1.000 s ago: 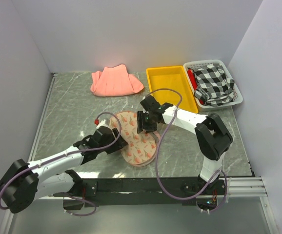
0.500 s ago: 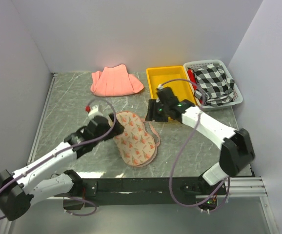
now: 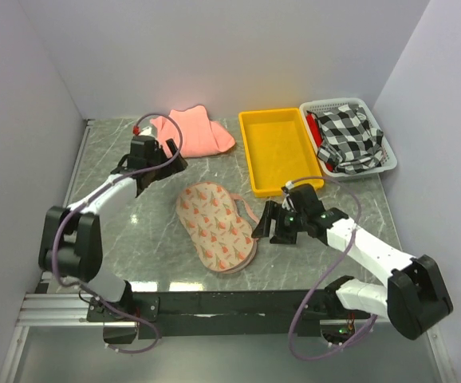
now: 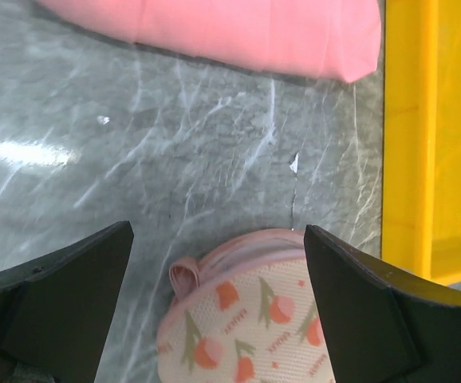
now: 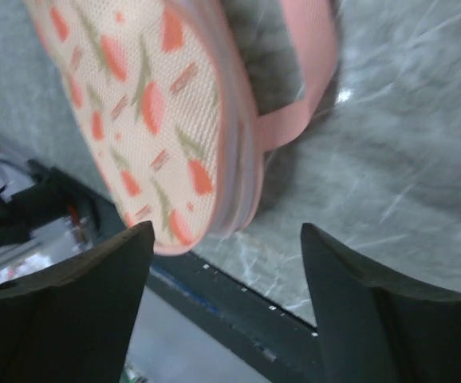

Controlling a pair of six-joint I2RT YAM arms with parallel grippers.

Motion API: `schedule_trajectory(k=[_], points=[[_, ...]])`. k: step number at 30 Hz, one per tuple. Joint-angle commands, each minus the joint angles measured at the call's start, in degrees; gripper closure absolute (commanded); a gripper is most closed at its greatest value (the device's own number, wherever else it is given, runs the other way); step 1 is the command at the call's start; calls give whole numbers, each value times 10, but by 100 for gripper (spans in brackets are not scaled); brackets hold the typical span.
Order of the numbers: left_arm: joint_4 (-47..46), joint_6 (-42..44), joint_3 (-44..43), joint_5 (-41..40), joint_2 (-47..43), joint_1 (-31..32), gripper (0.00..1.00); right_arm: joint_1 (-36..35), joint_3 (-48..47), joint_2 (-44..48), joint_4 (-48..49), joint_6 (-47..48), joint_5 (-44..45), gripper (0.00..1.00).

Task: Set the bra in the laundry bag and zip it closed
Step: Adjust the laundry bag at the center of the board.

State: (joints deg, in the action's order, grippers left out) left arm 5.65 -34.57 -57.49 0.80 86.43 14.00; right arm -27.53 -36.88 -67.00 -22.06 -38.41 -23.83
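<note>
Top view: the laundry bag (image 3: 214, 226), a peanut-shaped beige pouch with red-orange prints and pink edging, lies flat near the middle of the grey marbled table (image 3: 127, 215), between the two arms. The left gripper (image 4: 216, 235) hovers at the far left, near the salmon-pink folded cloth (image 3: 192, 132) and apart from the bag. Its wrist view shows both fingers spread wide with nothing between them, bare table below, and the bag's far end at the bottom edge. The right gripper (image 5: 226, 239) sits just right of the bag's near lobe. Its fingers are likewise spread and hold nothing. In that view a pink strap loop (image 5: 294, 120) projects from the bag's edge onto the table. Whether the zip is closed, and whether the bra lies inside, cannot be told. A yellow tray (image 3: 272, 113) and a white basket (image 3: 330, 103) holding a black-and-white checked cloth (image 3: 346, 136) stand at the far right.
</note>
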Motion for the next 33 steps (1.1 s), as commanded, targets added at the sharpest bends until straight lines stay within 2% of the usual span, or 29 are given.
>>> schedule_trajectory(k=[1, 2, 3, 8, 17, 29, 33], points=[[-76, 63, -48, 154, 72, -26, 5, 3, 36, 62, 54, -16, -61, 14], [-88, 67, -48, 175, 84, -28, 5, 3, 47, 73, 61, -20, -65, 8], [-92, 68, -50, 185, 106, -31, 5, 3, 63, 90, 67, -29, -65, 6], [-136, 75, -40, 252, 140, -31, 7, 2, 77, 72, 84, -39, -89, 5], [-144, 82, -24, 257, 172, -31, 10, 1, 105, 23, 156, -70, -111, 6], [-159, 105, 32, 244, 145, -30, 12, -15, 108, -45, 217, -83, -133, 7], [-201, 100, 71, 262, 124, -30, 11, -16, 104, -57, 217, -80, -135, 7]])
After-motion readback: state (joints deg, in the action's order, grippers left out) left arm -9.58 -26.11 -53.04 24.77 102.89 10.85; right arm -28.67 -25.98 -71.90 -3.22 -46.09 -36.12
